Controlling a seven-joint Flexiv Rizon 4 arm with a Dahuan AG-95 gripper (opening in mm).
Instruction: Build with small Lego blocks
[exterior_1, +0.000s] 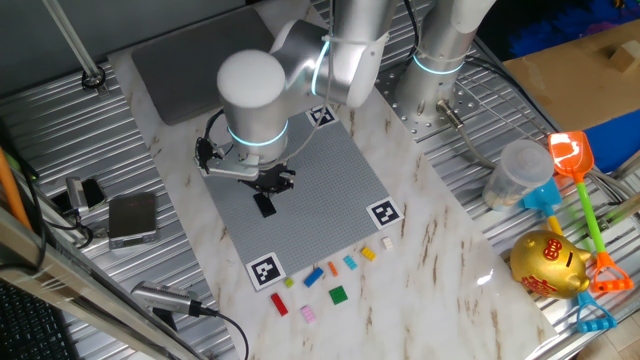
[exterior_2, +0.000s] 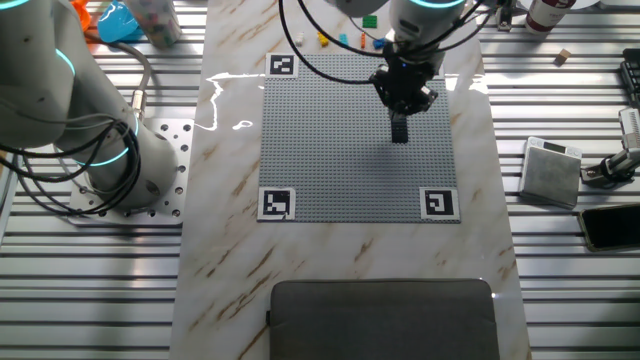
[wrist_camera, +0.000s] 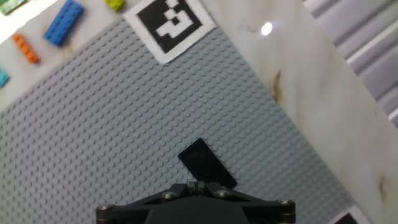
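Hand view: your gripper (wrist_camera: 198, 186) over grey baseplate (wrist_camera: 93, 137) | black brick (wrist_camera: 207, 163) on baseplate under fingertips | finger state: closed

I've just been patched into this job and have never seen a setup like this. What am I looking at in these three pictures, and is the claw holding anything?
You are seeing one robot arm at a marble-look table. Two pictures come from fixed cameras on different sides of the table; the third comes from a camera on the hand, looking down along the fingers.

On the table lies a grey studded baseplate with black-and-white markers at its corners. Past one edge of it sit the loose small Lego blocks, among them a blue one and an orange one.

The claw hangs over the plate. Right under it is a black block, which looks to be on the plate. The fingers are closed above it and are not gripping it.

Toys and boxes at the sides are clutter.
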